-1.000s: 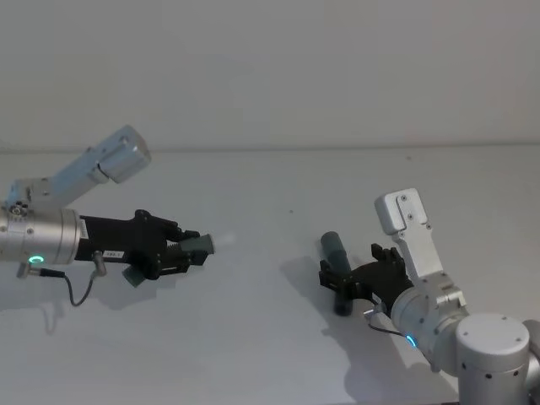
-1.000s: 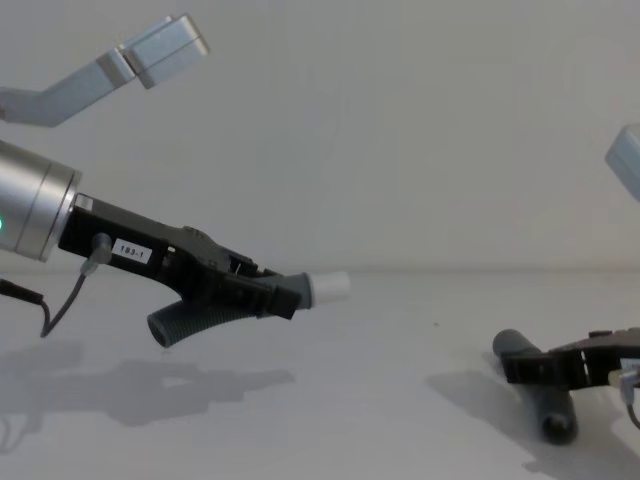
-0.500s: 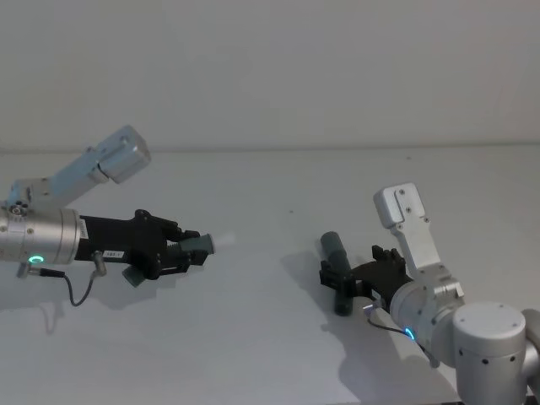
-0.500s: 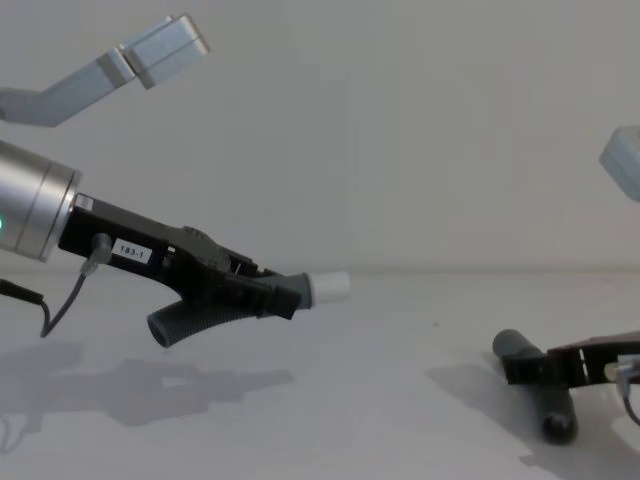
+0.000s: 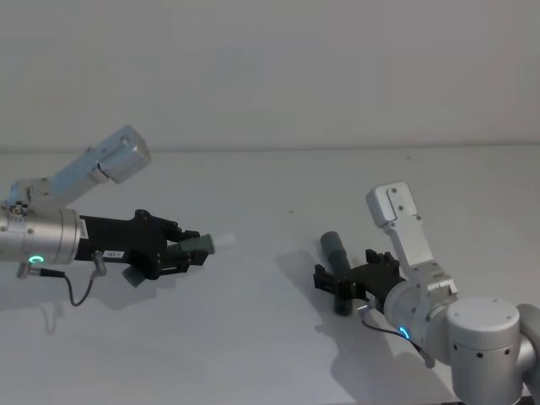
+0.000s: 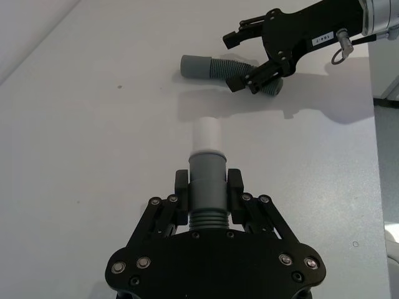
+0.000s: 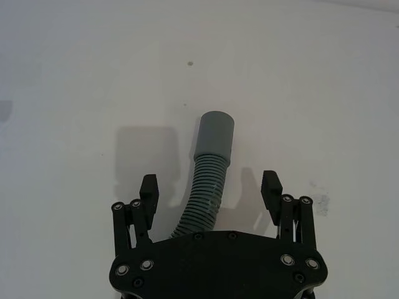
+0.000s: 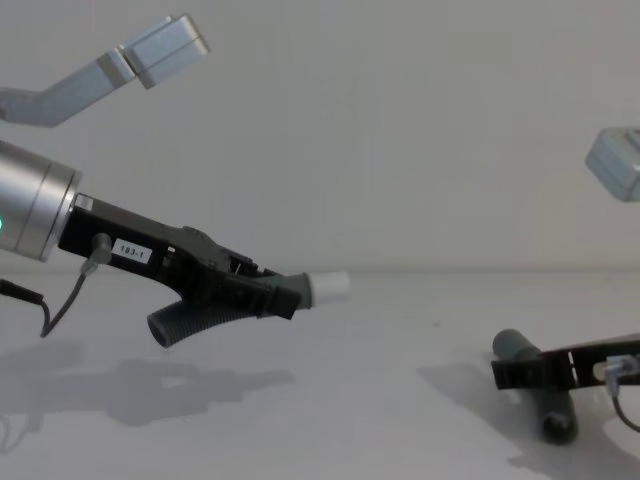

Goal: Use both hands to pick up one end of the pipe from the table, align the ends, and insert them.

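Above the left side of a bare, matte white-grey table (image 5: 253, 363), the left gripper (image 5: 196, 251) hangs clear of the surface, its jaws closed tight on one ribbed grey hose piece (image 8: 175, 324). That piece's white tip (image 5: 224, 242) juts just past the fingertips, pointing toward the right gripper, while its other end curves down beneath the gripper. A soft shadow (image 8: 150, 385) lies on the tabletop below it. A green ring light (image 5: 35, 260) glows on the silver wrist (image 5: 42, 236) behind. Between the two grippers the tabletop carries one small dark speck (image 5: 291, 212), and a plain pale wall (image 5: 270, 67) closes the room beyond the table's far edge. Low on the right, the right gripper (image 5: 332, 285) sits at table level with its jaws spread wide, gripping nothing. The second hose piece (image 7: 209, 187) lies flat on the table between its fingers (image 7: 148, 187), apart from both, its smooth grey cuff (image 7: 215, 134) reaching out beyond the fingertips.
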Motion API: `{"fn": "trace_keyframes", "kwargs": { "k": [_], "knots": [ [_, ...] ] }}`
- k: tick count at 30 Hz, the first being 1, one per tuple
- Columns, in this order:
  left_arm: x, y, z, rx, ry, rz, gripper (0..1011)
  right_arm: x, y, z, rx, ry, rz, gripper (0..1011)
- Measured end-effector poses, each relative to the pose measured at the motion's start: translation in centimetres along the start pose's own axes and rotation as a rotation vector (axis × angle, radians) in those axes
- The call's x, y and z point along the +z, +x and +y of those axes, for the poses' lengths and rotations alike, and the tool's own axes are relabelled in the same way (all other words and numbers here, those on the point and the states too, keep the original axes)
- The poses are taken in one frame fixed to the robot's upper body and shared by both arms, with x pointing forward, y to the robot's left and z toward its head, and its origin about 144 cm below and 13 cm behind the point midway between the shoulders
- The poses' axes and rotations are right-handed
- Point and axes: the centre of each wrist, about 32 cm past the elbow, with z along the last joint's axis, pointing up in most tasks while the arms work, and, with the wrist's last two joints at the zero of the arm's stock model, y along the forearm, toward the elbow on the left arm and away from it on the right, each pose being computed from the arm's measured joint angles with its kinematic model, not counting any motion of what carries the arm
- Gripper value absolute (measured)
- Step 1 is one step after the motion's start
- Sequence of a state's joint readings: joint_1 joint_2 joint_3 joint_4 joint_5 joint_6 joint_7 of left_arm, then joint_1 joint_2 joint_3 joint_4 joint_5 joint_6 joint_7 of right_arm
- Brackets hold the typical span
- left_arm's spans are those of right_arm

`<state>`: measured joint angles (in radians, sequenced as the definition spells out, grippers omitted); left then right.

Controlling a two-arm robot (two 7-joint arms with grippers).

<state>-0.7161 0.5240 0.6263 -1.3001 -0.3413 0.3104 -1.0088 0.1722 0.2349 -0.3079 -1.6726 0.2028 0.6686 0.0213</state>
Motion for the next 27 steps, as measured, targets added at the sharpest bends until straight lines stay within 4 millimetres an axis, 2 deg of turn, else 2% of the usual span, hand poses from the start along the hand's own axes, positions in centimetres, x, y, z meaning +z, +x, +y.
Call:
{"fn": "trace_keyframes", "kwargs": {
  "k": [3,7,27],
  "knots": [
    [0.00,0.00,0.00,0.000,0.000,0.000,327,0.09,-0.10,0.03,0.002,-0.004,0.001,996],
    [0.00,0.00,0.00,0.000,0.000,0.000,327,0.13,-0.18,0.13,0.001,-0.011,0.001,926],
    [0.00,0.00,0.00,0.000,0.000,0.000,327,-0.23,-0.27,0.44,0.010,-0.034,-0.007,312]
  ]
}}
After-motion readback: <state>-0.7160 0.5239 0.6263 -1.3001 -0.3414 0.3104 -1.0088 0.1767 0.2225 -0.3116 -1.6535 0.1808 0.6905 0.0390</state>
